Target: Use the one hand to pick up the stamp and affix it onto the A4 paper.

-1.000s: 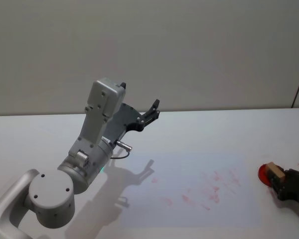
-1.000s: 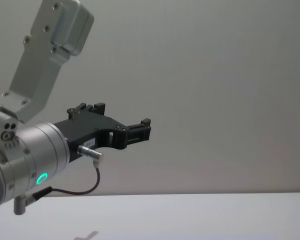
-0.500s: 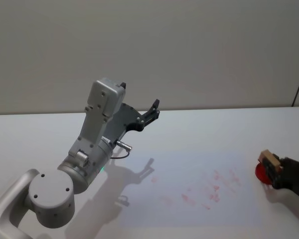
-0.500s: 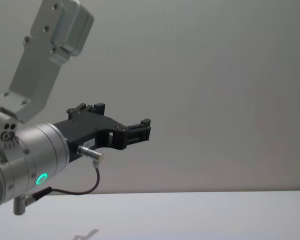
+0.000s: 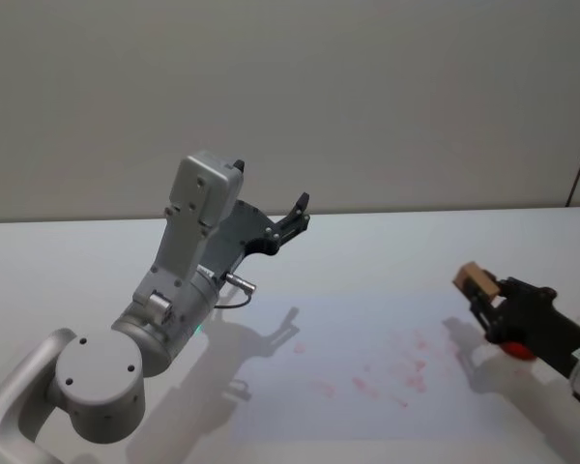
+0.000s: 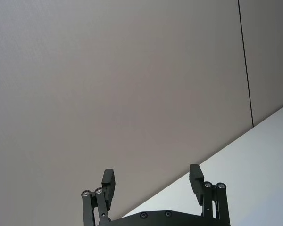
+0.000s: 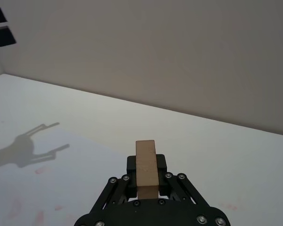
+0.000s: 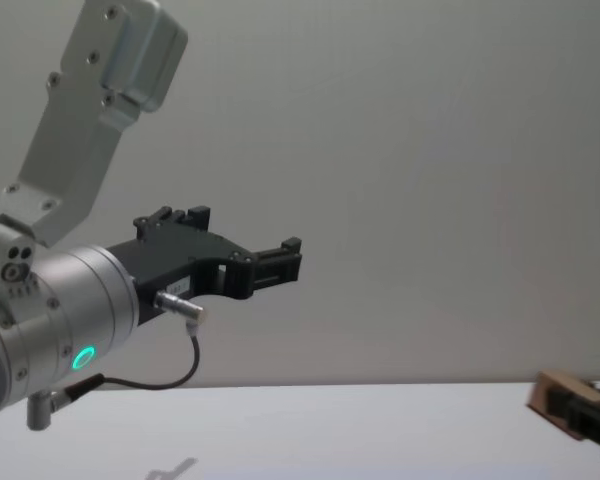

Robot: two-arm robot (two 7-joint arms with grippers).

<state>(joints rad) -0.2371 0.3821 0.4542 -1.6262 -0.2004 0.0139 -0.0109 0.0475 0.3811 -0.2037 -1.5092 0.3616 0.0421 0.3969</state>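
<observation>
The stamp (image 5: 474,279), a small light-brown wooden block, is held above the table by my right gripper (image 5: 480,289), which is shut on it at the right. It hangs over the right edge of the A4 paper (image 5: 367,333), which carries several red stamp marks. In the right wrist view the stamp (image 7: 145,153) stands upright between the black fingers, over the paper (image 7: 47,188). The chest view shows the stamp (image 8: 558,394) low at the right. My left gripper (image 5: 297,214) is raised and open, parked above the table's left half; its fingers (image 6: 108,178) stand well apart.
A red ink pad (image 5: 518,352) lies on the white table (image 5: 387,251) just right of the paper, partly hidden under my right arm. The left arm's shadow falls on the paper's left part. A plain wall stands behind the table.
My right gripper has lifted the stamp off the red ink pad and carried it left and up, to the paper's right edge. The left arm has not moved.
</observation>
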